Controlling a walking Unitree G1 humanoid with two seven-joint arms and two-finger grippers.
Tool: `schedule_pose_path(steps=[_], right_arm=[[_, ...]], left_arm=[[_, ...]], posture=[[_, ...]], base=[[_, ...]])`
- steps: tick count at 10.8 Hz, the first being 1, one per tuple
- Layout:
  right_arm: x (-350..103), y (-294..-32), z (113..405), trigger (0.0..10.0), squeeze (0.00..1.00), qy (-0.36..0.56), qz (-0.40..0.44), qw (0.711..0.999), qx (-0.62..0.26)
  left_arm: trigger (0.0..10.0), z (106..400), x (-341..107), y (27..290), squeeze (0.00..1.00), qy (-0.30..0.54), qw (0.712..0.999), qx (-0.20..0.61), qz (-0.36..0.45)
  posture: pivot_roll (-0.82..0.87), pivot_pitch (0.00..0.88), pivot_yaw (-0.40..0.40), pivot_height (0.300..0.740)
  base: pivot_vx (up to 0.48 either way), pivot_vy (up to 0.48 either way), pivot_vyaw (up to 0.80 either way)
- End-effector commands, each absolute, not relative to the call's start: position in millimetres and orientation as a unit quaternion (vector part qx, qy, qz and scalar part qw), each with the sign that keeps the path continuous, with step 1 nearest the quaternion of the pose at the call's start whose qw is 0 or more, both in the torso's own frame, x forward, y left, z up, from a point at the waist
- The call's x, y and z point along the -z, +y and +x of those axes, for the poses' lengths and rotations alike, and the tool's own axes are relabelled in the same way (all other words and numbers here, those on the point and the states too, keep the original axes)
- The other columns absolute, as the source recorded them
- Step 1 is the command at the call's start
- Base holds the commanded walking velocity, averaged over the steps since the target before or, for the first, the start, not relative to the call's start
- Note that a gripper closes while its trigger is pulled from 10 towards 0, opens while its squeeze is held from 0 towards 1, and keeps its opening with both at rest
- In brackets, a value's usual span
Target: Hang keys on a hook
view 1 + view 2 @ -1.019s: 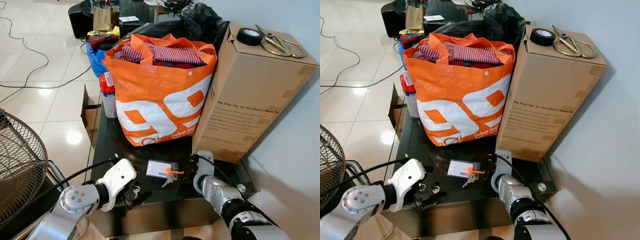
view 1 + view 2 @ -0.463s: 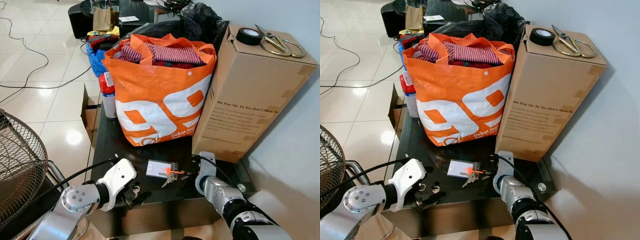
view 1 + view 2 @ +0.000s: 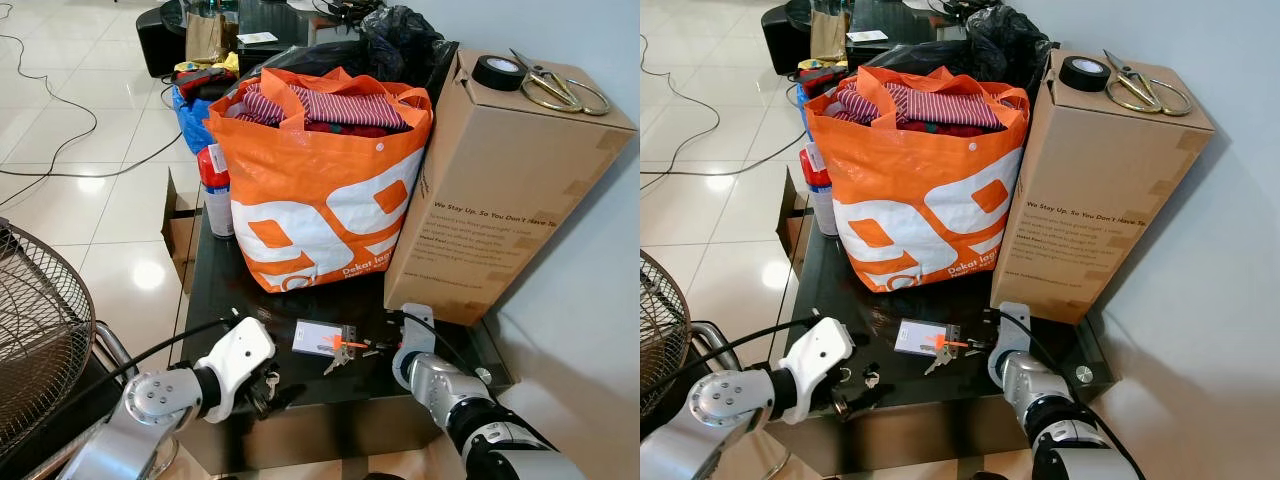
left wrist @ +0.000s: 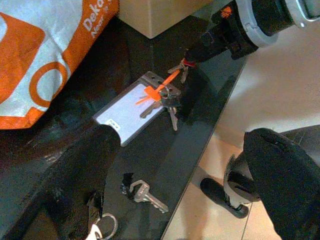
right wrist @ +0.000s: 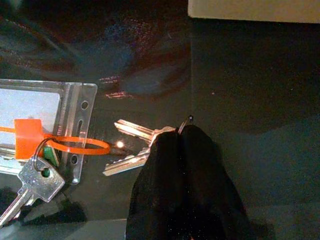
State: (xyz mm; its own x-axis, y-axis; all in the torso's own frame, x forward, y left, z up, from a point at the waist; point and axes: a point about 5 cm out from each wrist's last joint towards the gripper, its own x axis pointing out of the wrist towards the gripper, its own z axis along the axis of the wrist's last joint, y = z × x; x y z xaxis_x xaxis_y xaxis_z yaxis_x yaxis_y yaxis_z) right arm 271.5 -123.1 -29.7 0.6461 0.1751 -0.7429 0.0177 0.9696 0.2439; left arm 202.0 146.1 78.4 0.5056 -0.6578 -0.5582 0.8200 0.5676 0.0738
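Clothes (image 3: 330,105), striped red and white, fill the orange shopping bag (image 3: 320,210) that stands at the middle of the black glass desk (image 3: 225,290). Just beside the bag stands a tall cardboard box (image 3: 490,190), with a roll of black tape (image 3: 498,72) and a pair of scissors (image 3: 555,88) lying on its top. A red-and-white spray can (image 3: 214,190) stands at the bag's other side, and behind the bag sits a black plastic sack (image 3: 400,40).

Near the desk's front edge lies a clear badge holder (image 5: 40,125) with an orange zip tie (image 5: 75,145) through it, and a bunch of keys (image 4: 167,102) rests against its end. The right claw (image 5: 182,137) sits low on the glass beside the holder, its two fingers pressed together over the ring of a small pair of keys (image 5: 132,145) whose blades lie flat on the desk. The left claw (image 3: 262,385) hangs at the desk's front edge with its fingers spread wide and nothing between them; a loose key (image 4: 145,192) and a key ring (image 4: 102,227) lie on the glass close to it.

The desk stands against a pale wall, on a glossy tiled floor (image 3: 90,200). Black cables (image 3: 60,130) trail across the tiles, and a wire fan guard (image 3: 35,330) stands at the robot's left.
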Motion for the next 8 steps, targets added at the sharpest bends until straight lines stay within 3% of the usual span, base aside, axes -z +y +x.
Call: schedule_pose_path(steps=[1,3,5,6,8], right_arm=[[25,-129,276,0.0,0.0,0.413,0.126,0.901,-0.045],[9,-132,287,0.0,0.0,0.391,0.126,0.904,-0.116],[-14,-142,290,0.0,0.0,0.353,0.12,0.913,-0.166],[-33,-149,286,0.0,0.0,0.325,0.119,0.918,-0.194],[-57,-155,273,0.0,0.0,0.294,0.114,0.922,-0.223]], left_arm=[[10.0,204,-79,143,0.0,0.236,0.851,0.436,0.171],[10.0,209,-81,140,0.0,0.217,0.861,0.429,0.167],[10.0,220,-91,134,0.0,0.175,0.889,0.395,0.15],[10.0,229,-98,131,0.0,0.148,0.91,0.363,0.132],[10.0,235,-100,127,0.0,0.141,0.921,0.337,0.135]], posture=[[-0.09,0.0,-0.069,0.74],[-0.11,0.0,-0.066,0.74],[-0.12,0.0,-0.063,0.74],[-0.12,0.0,-0.046,0.74],[-0.12,0.0,-0.045,0.74]], base=[[0.0,0.0,0.0],[0.0,0.0,0.0],[0.0,0.0,0.0],[0.0,0.0,0.0],[0.0,0.0,0.0]])
